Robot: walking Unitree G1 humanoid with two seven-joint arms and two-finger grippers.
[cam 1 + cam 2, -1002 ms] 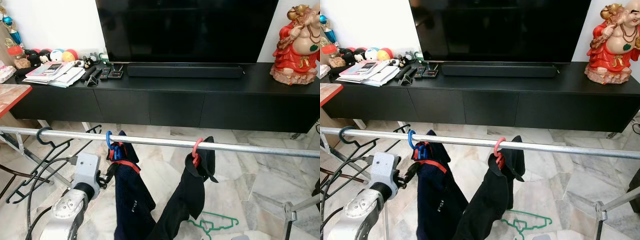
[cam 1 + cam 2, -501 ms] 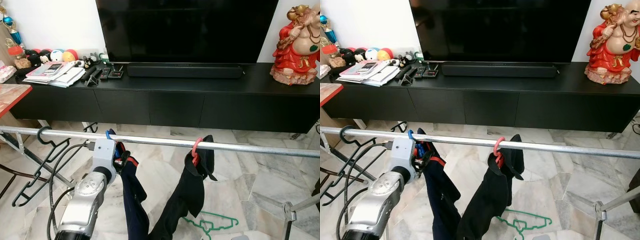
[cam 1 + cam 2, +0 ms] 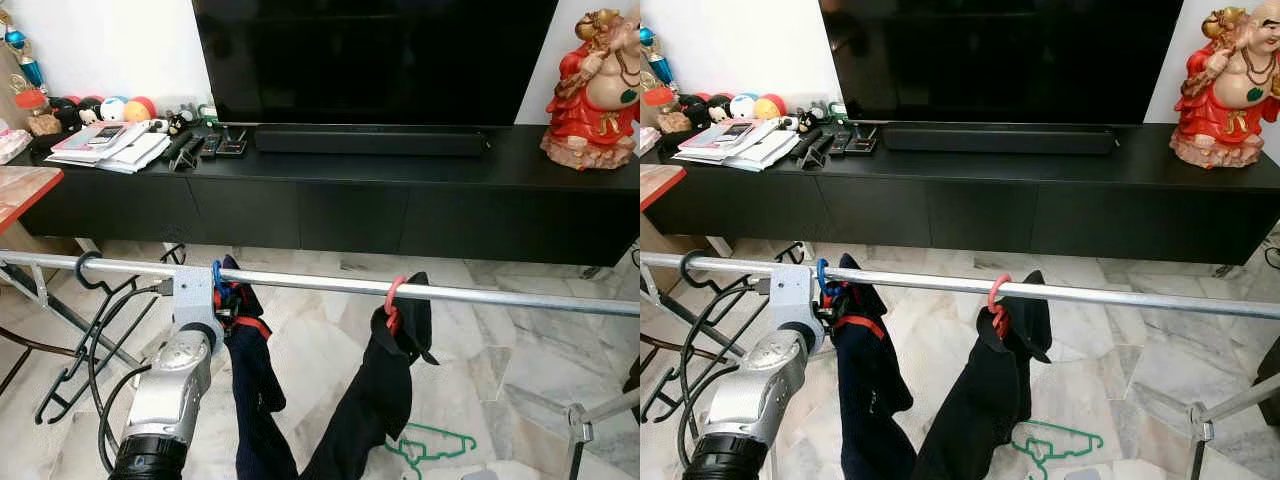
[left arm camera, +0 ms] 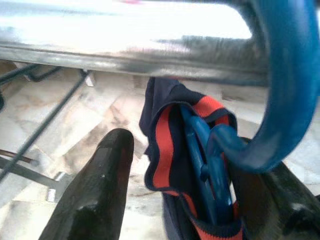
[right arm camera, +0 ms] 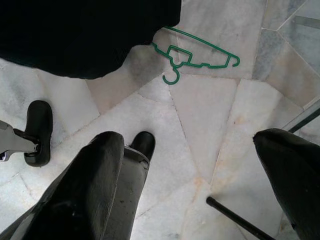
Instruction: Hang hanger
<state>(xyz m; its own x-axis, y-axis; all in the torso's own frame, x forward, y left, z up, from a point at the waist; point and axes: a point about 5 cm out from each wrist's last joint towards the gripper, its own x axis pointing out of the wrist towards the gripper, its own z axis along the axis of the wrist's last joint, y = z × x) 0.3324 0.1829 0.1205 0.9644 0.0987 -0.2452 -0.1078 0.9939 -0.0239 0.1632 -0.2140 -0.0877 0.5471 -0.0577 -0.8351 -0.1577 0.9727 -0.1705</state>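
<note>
Hanging by its hook over the silver metal rail, the blue plastic hanger points downward with a navy garment; the left gripper straddles its neck, fingers apart. The right gripper hangs open.

A rail runs across before a cabinet. Two garments hang on it; a hanger lies on the floor beneath.
</note>
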